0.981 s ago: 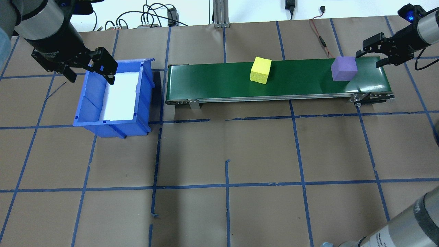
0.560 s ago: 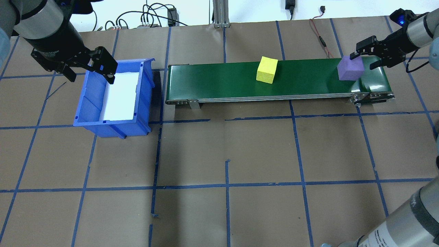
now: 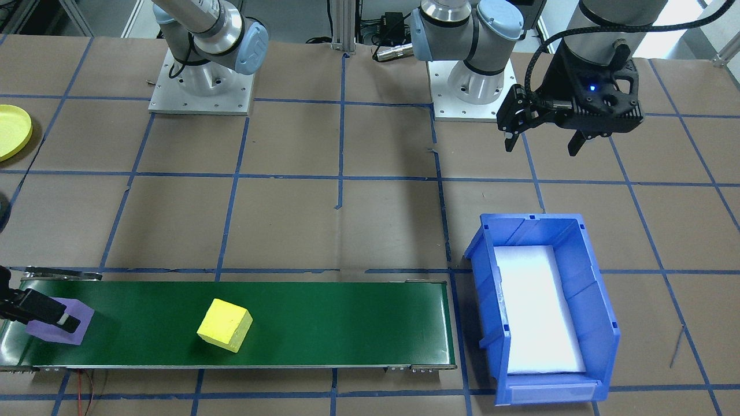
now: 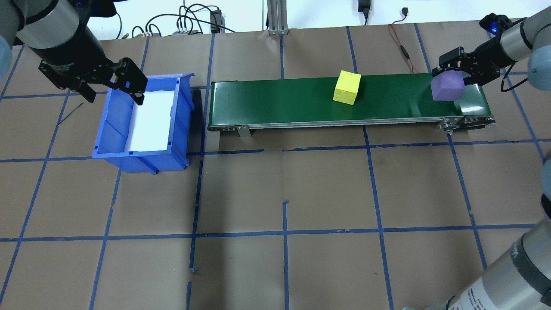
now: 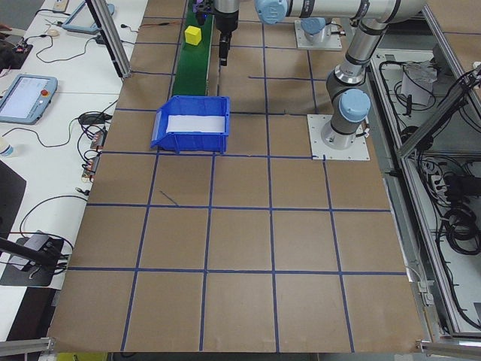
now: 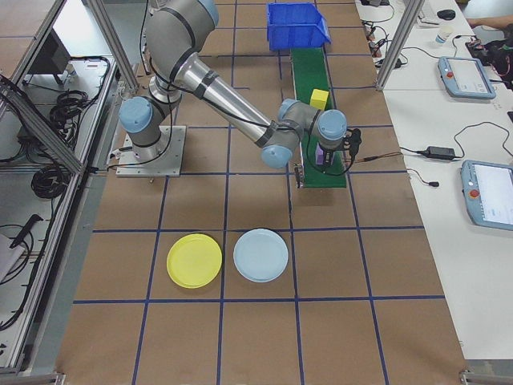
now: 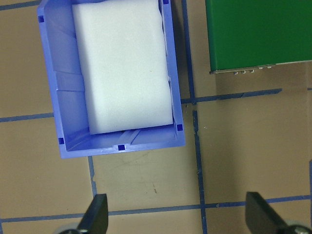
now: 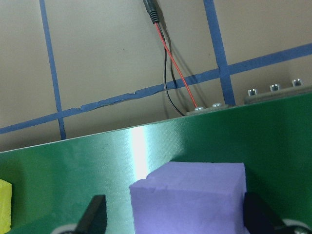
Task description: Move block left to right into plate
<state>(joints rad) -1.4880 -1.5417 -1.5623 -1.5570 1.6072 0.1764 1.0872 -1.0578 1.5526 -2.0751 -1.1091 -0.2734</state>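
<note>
With my right gripper [image 4: 457, 69] spread either side of the purple block [image 4: 447, 85] at the belt's [image 4: 301, 103] three-o'clock end, I judged closing came next, then carrying to the yellow plate [image 6: 194, 260].

Two cubes [image 4: 347, 87] on conveyor [image 4: 275, 103]

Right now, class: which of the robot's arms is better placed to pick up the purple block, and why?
The right. Its open gripper already straddles the purple block at the conveyor's end, fingers either side. The left gripper hovers open far away, by the blue bin.
</note>
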